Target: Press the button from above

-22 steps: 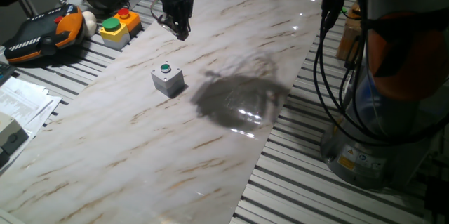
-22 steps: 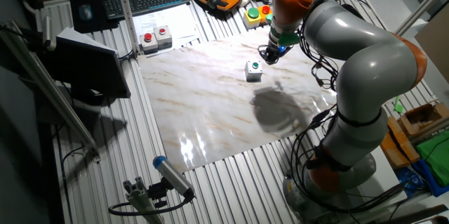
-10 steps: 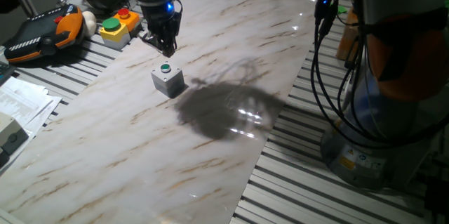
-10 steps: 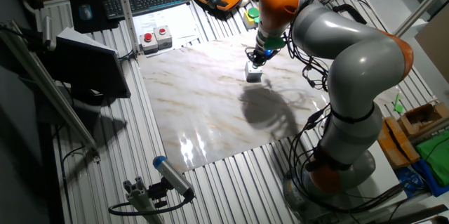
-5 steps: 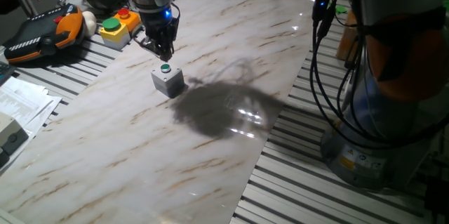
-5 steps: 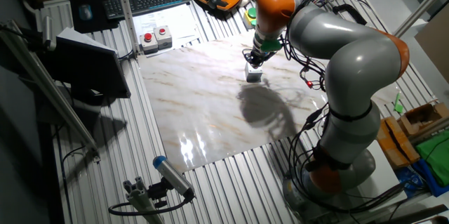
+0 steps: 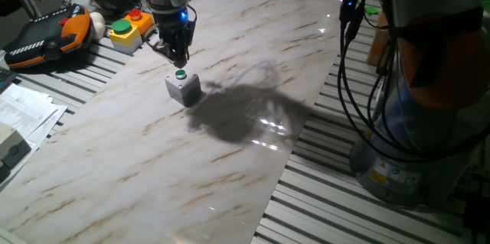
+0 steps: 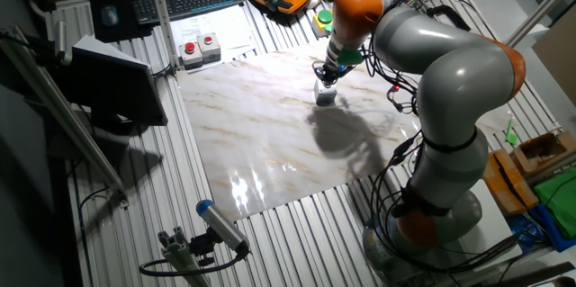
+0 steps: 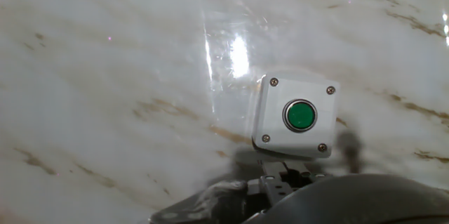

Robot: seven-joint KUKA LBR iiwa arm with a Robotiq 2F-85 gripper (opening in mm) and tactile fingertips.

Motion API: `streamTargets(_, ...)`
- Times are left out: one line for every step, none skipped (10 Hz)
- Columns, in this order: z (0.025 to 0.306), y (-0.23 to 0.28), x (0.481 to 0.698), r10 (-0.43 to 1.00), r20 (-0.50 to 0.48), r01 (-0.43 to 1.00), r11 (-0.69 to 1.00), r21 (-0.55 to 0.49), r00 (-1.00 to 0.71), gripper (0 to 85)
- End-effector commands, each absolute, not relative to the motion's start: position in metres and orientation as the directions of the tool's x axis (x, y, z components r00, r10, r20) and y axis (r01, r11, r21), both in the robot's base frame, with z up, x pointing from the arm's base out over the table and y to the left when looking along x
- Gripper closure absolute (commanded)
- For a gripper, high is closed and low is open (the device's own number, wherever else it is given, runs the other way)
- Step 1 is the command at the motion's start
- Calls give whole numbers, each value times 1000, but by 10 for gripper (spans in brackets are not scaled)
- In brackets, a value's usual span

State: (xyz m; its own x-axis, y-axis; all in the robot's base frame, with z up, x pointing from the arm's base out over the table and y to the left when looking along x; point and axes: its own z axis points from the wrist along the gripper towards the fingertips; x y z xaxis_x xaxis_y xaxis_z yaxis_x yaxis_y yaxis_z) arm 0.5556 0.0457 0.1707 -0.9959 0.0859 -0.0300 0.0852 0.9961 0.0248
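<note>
Green button (image 9: 300, 115) atop grey box (image 9: 273, 122), centre-right of hand view, on marble surface (image 7: 253, 68). Tool (image 7: 178, 58) just above button; finger gap indiscernible. No legible writing.

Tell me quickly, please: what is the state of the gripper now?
Gripper: cannot be told if open or closed; it holds nothing and hangs just above the button.

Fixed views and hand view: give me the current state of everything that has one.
button: uncovered, not visibly touched.
grey box: upright on marble tabletop.
end effector: poised just above the button, finger state unclear.
yellow box: off the marble, untouched.
</note>
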Motion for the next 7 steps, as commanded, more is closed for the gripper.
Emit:
streamTargets(171,46,556,86,-31,85,996,32,-996,843)
streamTargets(171,46,556,88,-29,87,995,43,-996,843)
streamTargets(171,46,556,81,-27,81,996,27,-996,843)
streamTargets(171,46,556,81,-21,81,996,31,-996,843)
streamTargets(171,46,556,82,-18,81,995,52,-997,843)
streamTargets(171,46,556,82,-15,81,995,61,-997,843)
streamTargets(171,46,556,80,-15,79,996,52,-997,843)
